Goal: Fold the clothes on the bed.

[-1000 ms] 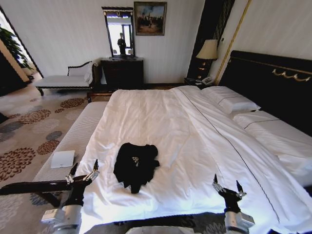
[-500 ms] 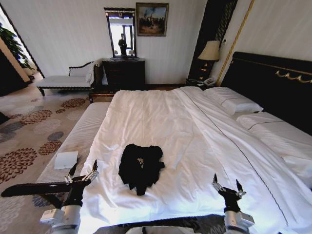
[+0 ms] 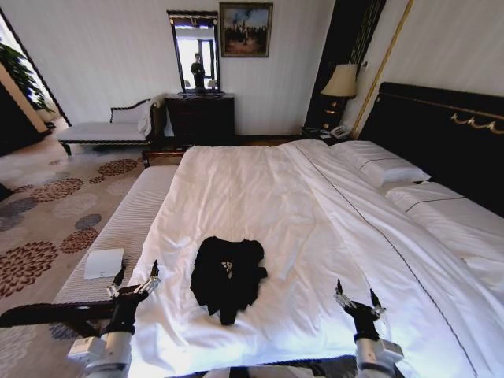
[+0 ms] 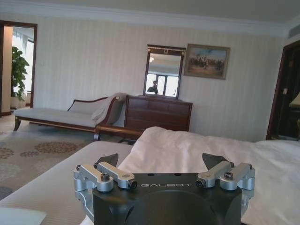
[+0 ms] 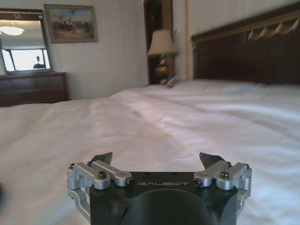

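The clothes (image 3: 227, 278) are a crumpled black T-shirt with a bit of white print, lying on the near part of the bed (image 3: 260, 197), which has a white duvet and a dark headboard. My left gripper (image 3: 135, 281) hovers open at the bed's near left corner, to the left of the shirt. My right gripper (image 3: 354, 300) hovers open over the near right part of the duvet, well right of the shirt. In the left wrist view my left gripper (image 4: 164, 161) holds nothing, and my right gripper (image 5: 155, 159) in its own wrist view is just as bare.
A pale striped bench (image 3: 118, 228) runs along the bed's left side with a small white box (image 3: 104, 263) on it. Pillows (image 3: 390, 169) lie at the headboard. A dresser with mirror (image 3: 198, 118), a chaise (image 3: 106, 130) and a lamp (image 3: 339, 83) stand by the far wall.
The whole head view has shifted a little, so the camera has moved; bed and shirt sit slightly lower and more central. Both grippers stay open, with the right one slightly farther left.
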